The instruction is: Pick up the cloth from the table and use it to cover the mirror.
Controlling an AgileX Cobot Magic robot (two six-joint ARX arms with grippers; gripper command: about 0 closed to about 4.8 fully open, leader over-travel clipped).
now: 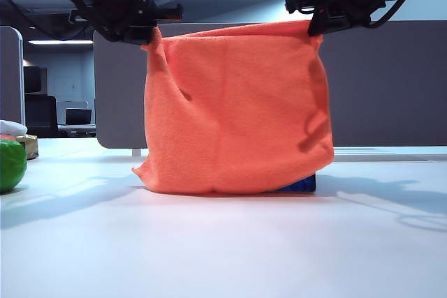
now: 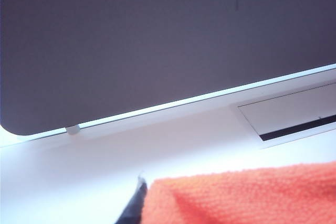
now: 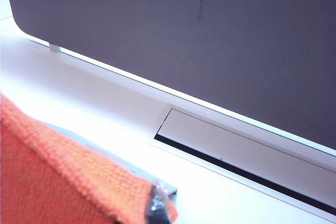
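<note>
The left gripper [image 1: 148, 33] is seen closed on the upper left corner of the cloth [image 1: 234, 113], and the right gripper [image 1: 316, 27] is closed on the upper right corner; both are held high above the middle of the table [image 1: 223, 249], with the towel stretched taut between them; in the wrist views an orange hem is seen pinched at a dark fingertip [image 3: 156, 206]. The cloth hangs as a curtain whose lower edge rests on the table; the mirror is hidden behind it in the exterior view, save what may be a dark blue base corner [image 1: 299, 185]; a thin pale edge [image 3: 105, 153] behind the hem may be its top. The draping is judged nearly done; lowering and release are left. A grey divider panel [image 1: 391, 82] stands along the far edge; a green object [image 1: 10, 164] lies at the left edge.
</note>
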